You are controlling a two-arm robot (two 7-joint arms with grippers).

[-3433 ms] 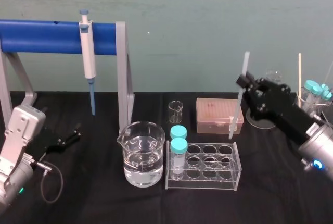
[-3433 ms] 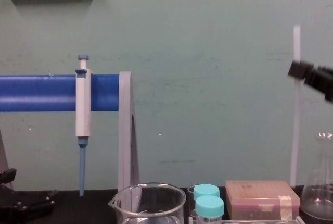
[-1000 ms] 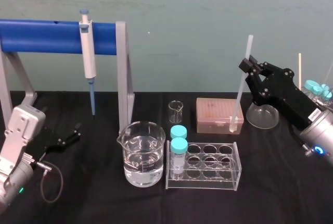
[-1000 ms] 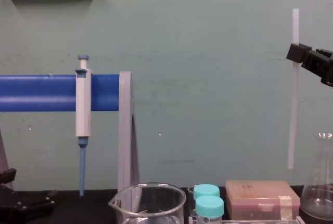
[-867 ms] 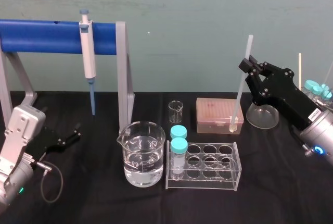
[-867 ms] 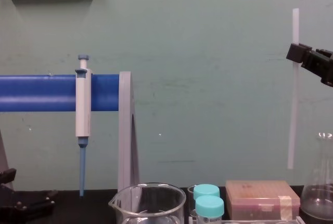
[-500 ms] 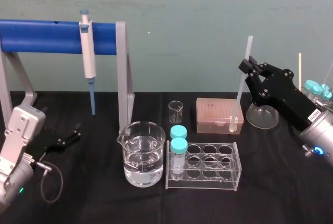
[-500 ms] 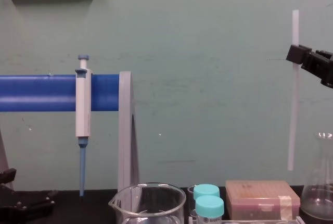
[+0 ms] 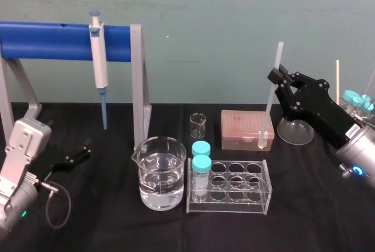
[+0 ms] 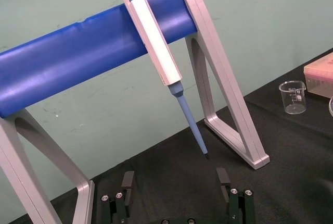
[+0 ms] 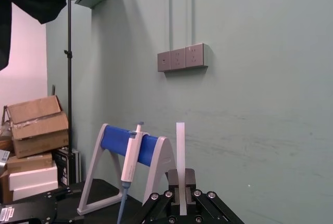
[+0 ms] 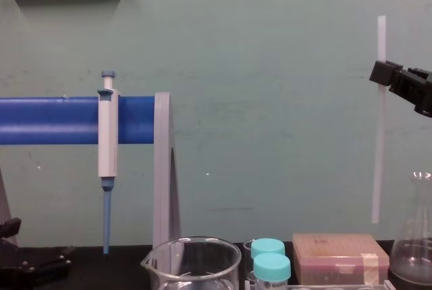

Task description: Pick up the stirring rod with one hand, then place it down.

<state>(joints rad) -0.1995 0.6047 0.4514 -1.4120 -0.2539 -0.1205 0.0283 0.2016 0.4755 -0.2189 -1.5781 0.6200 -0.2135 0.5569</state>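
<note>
The stirring rod (image 9: 269, 102) is hanging almost upright in the air on the right. The right claw (image 9: 276, 77) is pinching its upper part, jaws shut on it and holding nothing else. Its lower end is floating just above the right end of the tip box (image 9: 243, 128), apart from it in the chest view. Starting at your left, the left claw (image 10: 175, 179) is lying low by the worktop (image 9: 117, 222) with its jaws spread wide and empty, well apart from the job. The pipette (image 9: 98, 58) is hanging on the blue stand (image 9: 53, 41), also too far off to matter. The large beaker (image 9: 161, 173) of water and the tube rack (image 9: 231, 187) are standing nearer. If you are tipping the rod leftward to lay it flat, its long free end could, I judge, sweep into the rack or the small beaker (image 9: 198, 125). Lowering it straight down is likely risking a strike on the tip box, and that push could make so thin and smooth a rod pivot or slide in the jaws. Just right of it the flask (image 9: 295, 129) is standing under the arm, so a drift that way may knock the glass. Letting go while the rod is upright probably means it is toppling and rolling across the worktop.
</note>
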